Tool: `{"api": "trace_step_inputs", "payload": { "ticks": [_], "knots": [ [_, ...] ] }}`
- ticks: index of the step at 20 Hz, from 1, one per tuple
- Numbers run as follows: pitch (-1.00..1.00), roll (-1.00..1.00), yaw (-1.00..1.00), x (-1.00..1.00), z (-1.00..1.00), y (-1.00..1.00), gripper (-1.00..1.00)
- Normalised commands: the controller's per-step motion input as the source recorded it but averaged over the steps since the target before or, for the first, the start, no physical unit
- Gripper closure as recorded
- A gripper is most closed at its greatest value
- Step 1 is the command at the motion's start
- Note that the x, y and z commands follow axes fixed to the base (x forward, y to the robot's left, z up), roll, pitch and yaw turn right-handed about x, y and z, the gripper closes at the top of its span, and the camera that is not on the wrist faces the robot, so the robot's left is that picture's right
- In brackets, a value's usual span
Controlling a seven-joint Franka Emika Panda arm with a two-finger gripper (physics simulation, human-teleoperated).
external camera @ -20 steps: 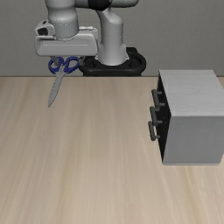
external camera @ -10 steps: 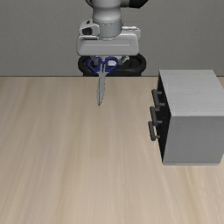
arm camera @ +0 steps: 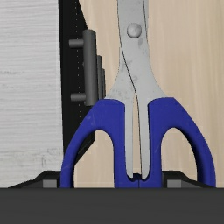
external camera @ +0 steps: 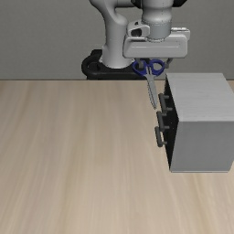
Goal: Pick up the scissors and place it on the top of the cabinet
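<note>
Blue-handled, steel-bladed scissors [external camera: 147,80] are held roughly flat in my gripper [external camera: 149,62], which is pinching the handle loops from both sides. They are riding in the air, clear of the pale wooden worktop [external camera: 73,155].

Change over the last second: I am carrying the scissors across from the exterior view's left towards its right. They began well apart from the grey box-shaped cabinet [external camera: 196,123]. Now the blade tips are just beside its upper front edge, near the dark drawer handles [external camera: 161,114].

In the wrist view the blades [arm camera: 133,61] are lying over bare worktop [arm camera: 188,52], with the cabinet's dark front and grey top [arm camera: 31,87] just beside them, not yet under them.

Judgement: pick-up is done and transport is well along. The scissors are not over the cabinet top yet. The blade tips look above the top edge, so no more height should be needed before I cross.
</note>
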Motion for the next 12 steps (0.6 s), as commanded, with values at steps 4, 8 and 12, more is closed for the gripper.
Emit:
{"api": "trace_step_inputs", "payload": {
  "ticks": [4,8,12],
  "knots": [
    [0.00,0.00,0.00,0.00,0.00,1.00,1.00],
    [0.00,0.00,0.00,0.00,0.00,1.00,1.00],
    [0.00,0.00,0.00,0.00,0.00,1.00,1.00]
  ]
}}
